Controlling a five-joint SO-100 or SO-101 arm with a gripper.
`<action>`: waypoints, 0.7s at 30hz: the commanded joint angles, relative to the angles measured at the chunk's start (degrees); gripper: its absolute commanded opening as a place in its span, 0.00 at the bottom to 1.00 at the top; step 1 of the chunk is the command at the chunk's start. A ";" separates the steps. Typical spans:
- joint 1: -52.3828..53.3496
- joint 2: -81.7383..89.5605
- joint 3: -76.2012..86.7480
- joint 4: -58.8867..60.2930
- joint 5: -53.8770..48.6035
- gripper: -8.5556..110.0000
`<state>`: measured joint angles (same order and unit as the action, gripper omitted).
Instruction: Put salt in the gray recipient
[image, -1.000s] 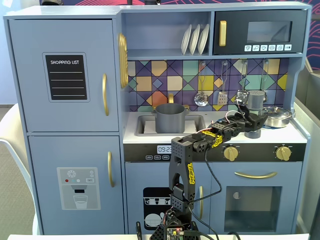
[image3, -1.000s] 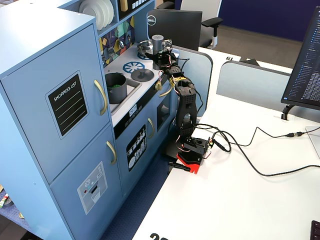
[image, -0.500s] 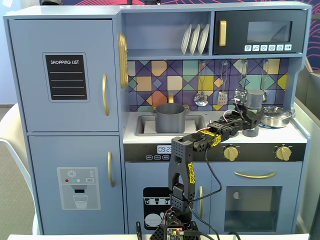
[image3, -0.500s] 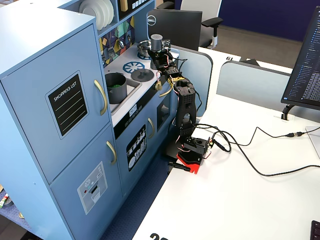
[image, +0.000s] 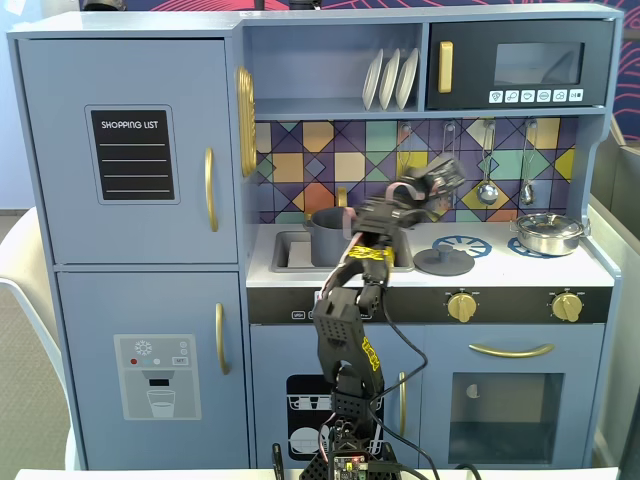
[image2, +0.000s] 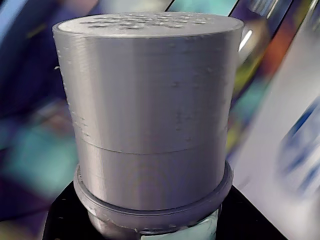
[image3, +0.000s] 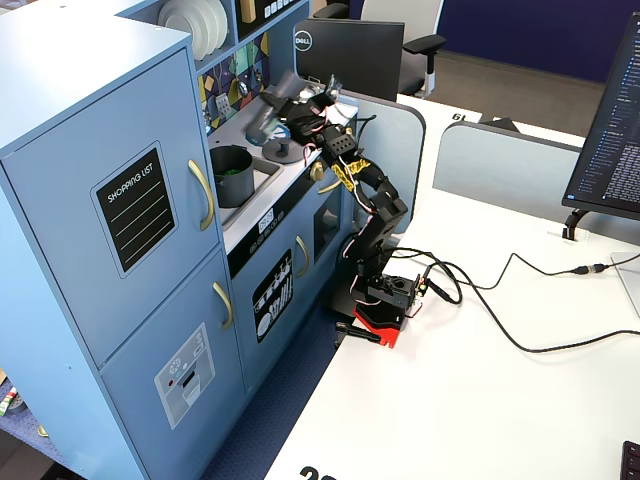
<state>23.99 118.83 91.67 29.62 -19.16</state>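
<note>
Toy kitchen (image: 150, 250): blue, with a fridge-style door on the left of a fixed view bearing a "SHOPPING LIST" panel (image: 132, 154). White plates (image: 390, 78) stand on the upper shelf; a microwave (image: 520, 64) sits at the top right.

Counter, as seen in the same fixed view: sink (image: 290, 252) at the left, flat gray lid (image: 443, 262) on a burner in the middle, shiny steel pan (image: 548, 233) at the far right. Ladles (image: 487, 190) hang on the tiled back wall.

Gray pot (image3: 231, 174): matte, straight-sided, standing in the sink. In a fixed view its top (image: 325, 222) shows just left of the arm.

Arm (image3: 375, 215): black, based on the white table (image3: 480, 400) in front of the kitchen, reaching up over the counter.

Gripper (image3: 272, 108): closed around the salt shaker (image2: 150, 115). The wrist view shows the shaker's gray cylindrical body filling the frame, its perforated top toward the upper edge and a ridge ring low down, with black gripper parts at the bottom corners.

Salt shaker, place: held in the air, tilted over, above the counter and just right of the pot in a fixed view (image: 375, 215); in another fixed view it sits above and slightly beyond the pot's rim (image3: 262, 125). Not touching the pot. Motion blur smears it in the front view.

Other items: monitor (image3: 610, 130) at the right edge and cables (image3: 500, 300) across the table.
</note>
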 joint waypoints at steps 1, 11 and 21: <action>-11.60 4.13 -7.21 1.58 28.04 0.07; -24.79 -8.35 -20.74 7.47 62.84 0.07; -29.00 -10.81 -23.20 -1.58 71.10 0.07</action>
<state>-3.78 108.19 74.71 30.41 49.39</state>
